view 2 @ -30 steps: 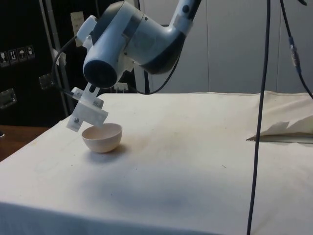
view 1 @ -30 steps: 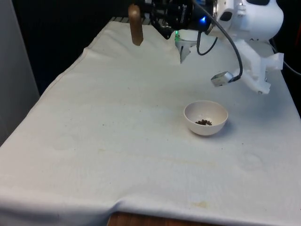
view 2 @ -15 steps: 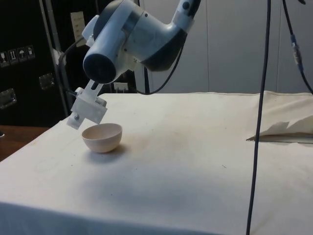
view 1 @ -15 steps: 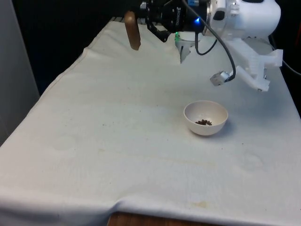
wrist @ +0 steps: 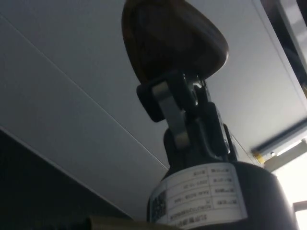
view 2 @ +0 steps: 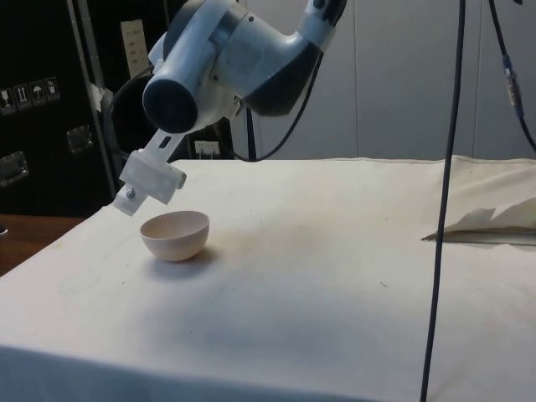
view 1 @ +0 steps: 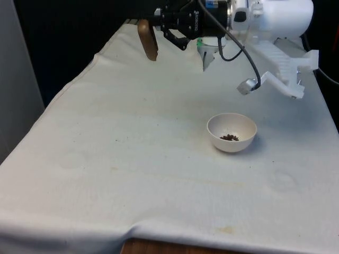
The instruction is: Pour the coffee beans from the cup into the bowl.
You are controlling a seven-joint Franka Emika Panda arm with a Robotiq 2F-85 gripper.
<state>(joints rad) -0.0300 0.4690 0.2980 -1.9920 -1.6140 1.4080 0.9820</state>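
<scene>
Sinking and tilting further, the pincer (view 1: 161,26) stays clamped on the brown cup (view 1: 148,39), high at the worktop's (view 1: 106,143) 11 o'clock, well apart from the bowl (view 1: 231,132) at 3 holding beans (view 1: 229,137). Cup seems light, rigid; wall grip suits.

You won't find readable text here. The white label (wrist: 201,194) on the gripper (wrist: 180,103) carries a code square and small print — illegible. The dark cabinet (view 2: 38,126) bears small handling symbols (view 2: 29,94) — no words.
</scene>
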